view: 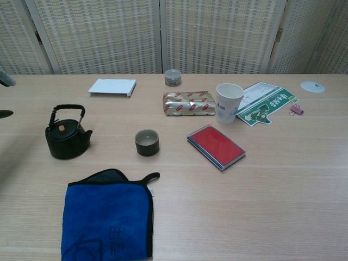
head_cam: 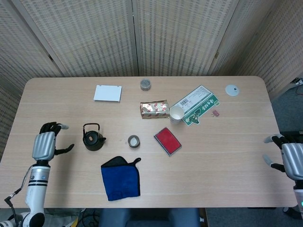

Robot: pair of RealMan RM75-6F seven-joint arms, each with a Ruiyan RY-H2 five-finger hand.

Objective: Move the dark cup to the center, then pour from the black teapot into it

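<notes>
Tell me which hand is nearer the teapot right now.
Left. The left hand is open just beyond the teapot on its outer side, not touching it; the right hand sits at the table's opposite edge.

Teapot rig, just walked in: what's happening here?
Nothing is being handled right now. The left hand hangs open to the left of the black teapot, apart from it, and the right hand sits open at the table's right edge. The teapot stands upright with its handle up. The dark cup sits near the table's middle, to the right of the teapot, with a blue cloth in front of them.
</notes>
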